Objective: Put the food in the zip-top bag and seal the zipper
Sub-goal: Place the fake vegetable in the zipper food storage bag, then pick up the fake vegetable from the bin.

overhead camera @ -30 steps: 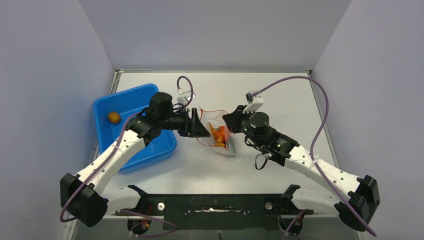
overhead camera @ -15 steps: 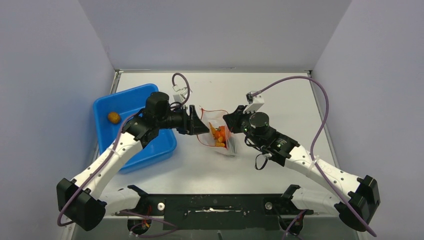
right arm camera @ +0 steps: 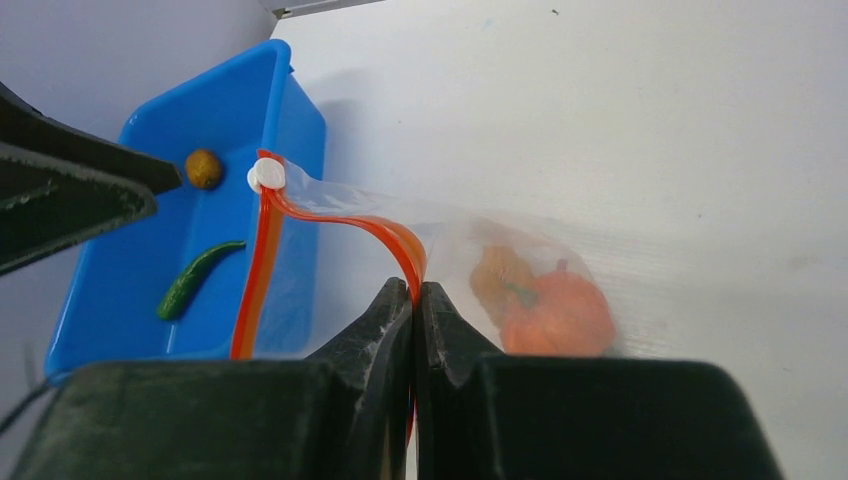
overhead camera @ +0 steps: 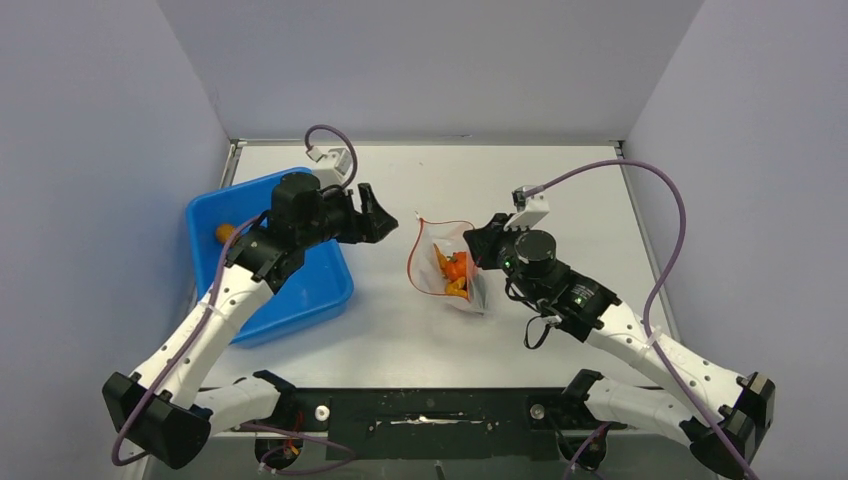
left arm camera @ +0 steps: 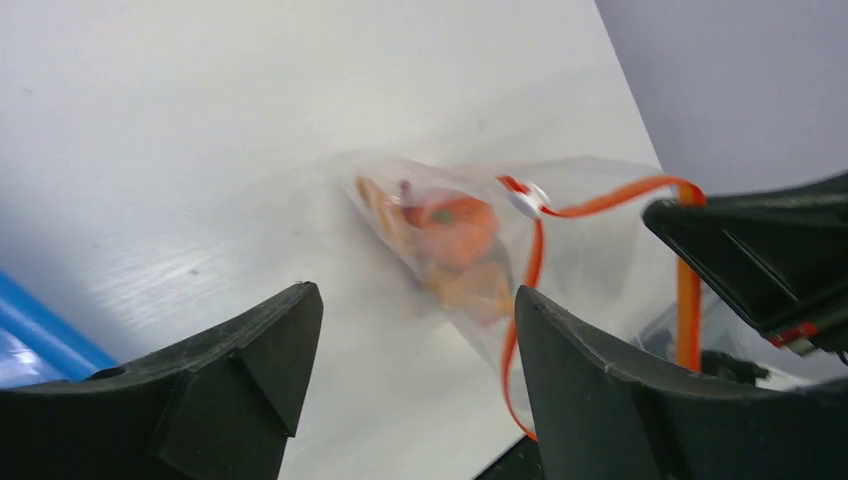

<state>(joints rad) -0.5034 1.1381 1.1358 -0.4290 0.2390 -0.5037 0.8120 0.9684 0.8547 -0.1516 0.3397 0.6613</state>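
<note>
The clear zip-top bag (overhead camera: pixel 447 268) is held up off the table by my right gripper, with its mouth open. It holds an orange round fruit (right arm camera: pixel 560 310) and yellow-brown lumps (right arm camera: pixel 497 272). My right gripper (overhead camera: pixel 480 249) is shut on the bag's red-orange zipper (right arm camera: pixel 395 240) at the mouth edge. A white slider (right arm camera: pixel 265 176) sits at the zipper's far end. My left gripper (overhead camera: pixel 376 214) is open and empty, left of the bag and apart from it. In the left wrist view (left arm camera: pixel 415 295) it faces the bag (left arm camera: pixel 470 230). A yellow-brown lump (right arm camera: pixel 203 168) and a slim green piece (right arm camera: pixel 195 277) lie in the tray.
The blue plastic tray (overhead camera: pixel 305 295) stands at the left of the table, under my left arm, and also shows in the right wrist view (right arm camera: pixel 240 120). Grey walls close in the back and both sides.
My left gripper has pulled out of the bag's mouth and swung left and back toward the tray. The right gripper has shifted the bag slightly right, still gripping the zipper.
</note>
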